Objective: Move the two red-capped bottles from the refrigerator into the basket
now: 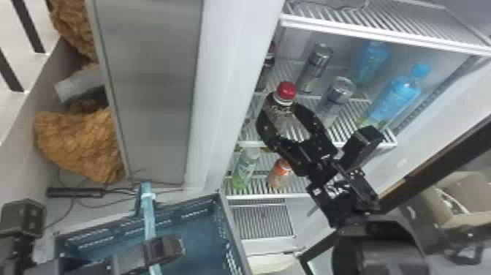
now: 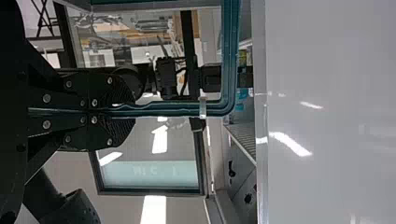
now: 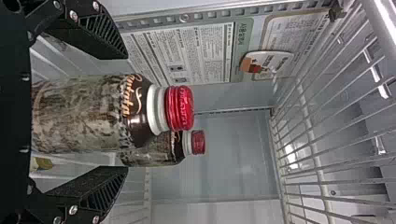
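Near dark-labelled, red-capped plastic bottle (image 3: pixel 84 114) sits upright on fridge's white wire shelf (image 1: pixel 350 119), between right gripper's (image 3: pixel 126 112) fingers, apart. Centre it, close evenly, lift clear of second red-capped bottle (image 3: pixel 156 151) behind. Left gripper's (image 2: pixel 133 109) fingers clamped on teal plastic basket (image 2: pixel 230 56).

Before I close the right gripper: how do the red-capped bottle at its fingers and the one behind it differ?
The near bottle stands between the right gripper's open fingers; the far bottle stands beyond them, deeper in.
In the right wrist view the near bottle looks larger and overlaps the far bottle, which is partly hidden.
Shared: both upright, red cap, white neck ring, dark label.
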